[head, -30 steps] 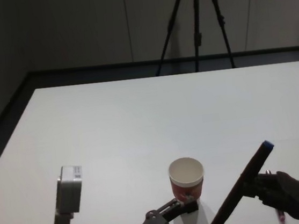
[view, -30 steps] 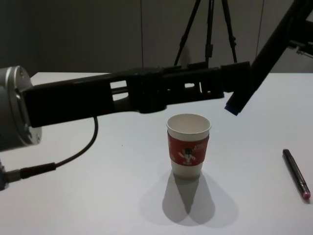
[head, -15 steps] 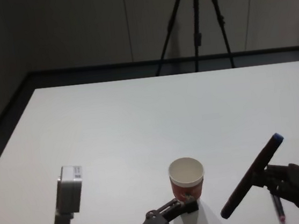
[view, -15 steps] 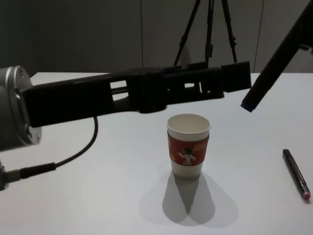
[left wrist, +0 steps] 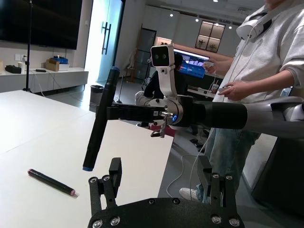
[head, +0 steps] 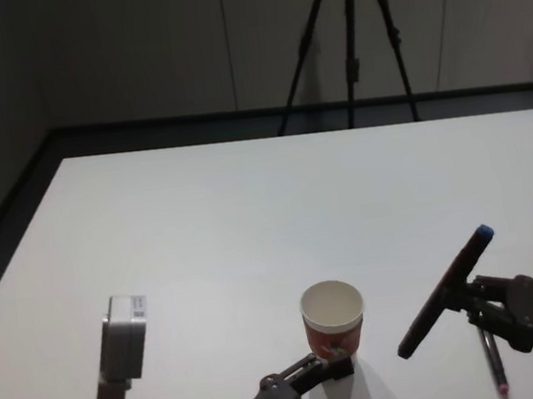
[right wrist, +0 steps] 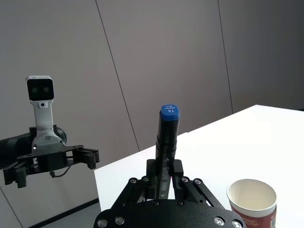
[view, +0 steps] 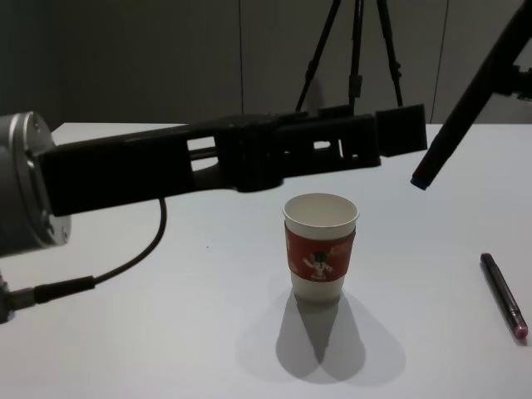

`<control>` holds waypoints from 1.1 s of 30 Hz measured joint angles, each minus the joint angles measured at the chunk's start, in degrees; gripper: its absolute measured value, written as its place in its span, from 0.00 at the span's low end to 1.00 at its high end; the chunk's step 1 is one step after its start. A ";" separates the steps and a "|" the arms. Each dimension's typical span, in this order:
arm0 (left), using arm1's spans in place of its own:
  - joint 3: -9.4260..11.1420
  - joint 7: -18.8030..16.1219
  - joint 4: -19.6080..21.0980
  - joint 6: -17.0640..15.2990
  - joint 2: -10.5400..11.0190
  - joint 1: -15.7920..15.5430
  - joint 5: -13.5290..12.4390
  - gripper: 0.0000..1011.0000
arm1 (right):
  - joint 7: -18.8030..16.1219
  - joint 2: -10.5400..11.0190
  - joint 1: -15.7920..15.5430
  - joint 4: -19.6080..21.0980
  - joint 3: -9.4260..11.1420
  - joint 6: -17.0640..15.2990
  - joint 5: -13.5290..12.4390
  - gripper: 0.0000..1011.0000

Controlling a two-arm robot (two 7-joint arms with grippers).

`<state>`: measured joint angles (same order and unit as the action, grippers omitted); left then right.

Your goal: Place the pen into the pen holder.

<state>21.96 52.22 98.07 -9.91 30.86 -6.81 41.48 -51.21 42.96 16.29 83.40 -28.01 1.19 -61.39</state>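
**Head, chest and wrist views.** The right hand [head: 473, 303] was held in the air on the robot's right, its fingers pressed against the barrel of a dark marker pen [head: 445, 290]. The pen was tilted and clear of the white bench [head: 250, 221]. In the chest view its blue end cap hung higher than the rim of the pen holder [view: 321, 247] and off to that cup's right, not over the mouth.

The pen holder, a white paper cup with a red sleeve bearing a small figure, stood upright near the robot's edge of the bench. Its inside could not be seen fully.

The left hand [head: 310, 373] was near the cup on the robot's side. In the chest view it reached across above the cup. In its own wrist view its fingers [left wrist: 114, 173] were spread, with nothing between them.

A second pen [view: 503, 294], dark with a pink tip, lay flat on the bench, well to the right of the cup.
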 joint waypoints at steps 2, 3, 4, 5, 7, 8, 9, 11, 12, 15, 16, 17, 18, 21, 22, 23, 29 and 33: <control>0.00 0.00 0.00 0.00 0.00 0.00 0.00 0.99 | 1.27 -0.24 -0.05 0.26 0.20 0.17 0.95 0.21; 0.00 0.00 0.00 0.00 0.00 0.00 0.00 0.99 | 1.69 -0.32 -0.04 0.34 0.26 0.22 1.28 0.21; 0.00 0.00 0.00 0.00 0.00 0.00 0.00 0.99 | 2.08 -0.41 -0.04 0.42 0.31 0.24 1.61 0.21; 0.00 0.00 0.00 0.00 0.00 0.00 0.00 0.99 | 2.43 -0.48 -0.03 0.50 0.34 0.28 1.96 0.21; 0.00 0.00 0.00 0.00 0.00 0.00 0.00 0.99 | 3.37 -0.67 0.06 0.71 0.36 0.38 3.11 0.21; 0.00 0.00 0.00 0.00 0.00 0.00 0.00 0.99 | 3.68 -0.76 0.11 0.77 0.37 0.40 3.49 0.21; 0.00 0.00 0.00 0.00 0.00 0.00 0.00 0.99 | 4.36 -0.93 0.20 0.86 0.38 0.43 4.21 0.21; 0.00 0.00 0.00 0.00 0.00 0.00 0.00 0.99 | 5.44 -1.26 0.32 1.01 0.44 0.45 5.27 0.21; 0.00 0.00 0.00 0.00 0.00 0.00 0.00 0.99 | 5.87 -1.37 0.37 1.06 0.46 0.45 5.68 0.21; 0.00 0.00 0.00 0.00 0.00 0.00 0.00 0.99 | 7.40 -1.79 0.63 1.27 0.46 0.44 7.29 0.21; 0.00 0.00 0.00 0.00 0.00 0.00 0.00 0.99 | 7.71 -1.89 0.71 1.32 0.46 0.42 7.72 0.21; 0.00 0.00 0.00 0.00 0.00 0.00 0.00 0.99 | 7.99 -1.97 0.80 1.35 0.46 0.40 8.03 0.21; 0.00 0.00 0.00 0.00 0.00 0.00 0.00 0.99 | 8.70 -2.21 1.02 1.37 0.42 0.30 8.88 0.21; 0.00 0.00 0.00 0.00 0.00 0.00 0.00 0.99 | 10.06 -2.83 1.46 1.40 0.26 -0.04 10.48 0.21; 0.00 0.00 0.00 0.00 0.00 0.00 0.00 0.99 | 10.34 -2.98 1.58 1.40 0.23 -0.12 10.82 0.21; 0.00 0.00 0.00 0.00 0.00 0.00 0.00 0.99 | 10.66 -3.15 1.70 1.40 0.19 -0.22 11.19 0.21; 0.00 0.00 0.00 0.00 0.00 0.00 0.00 0.99 | 12.35 -4.55 2.65 1.04 -0.14 -0.86 13.62 0.21; 0.00 0.00 0.00 0.00 0.00 0.00 0.00 0.99 | 13.26 -5.41 3.27 0.59 -0.26 -1.14 15.10 0.21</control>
<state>21.96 52.22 98.07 -9.91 30.86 -6.81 41.49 -37.95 37.55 19.56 83.99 -28.26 0.05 -46.29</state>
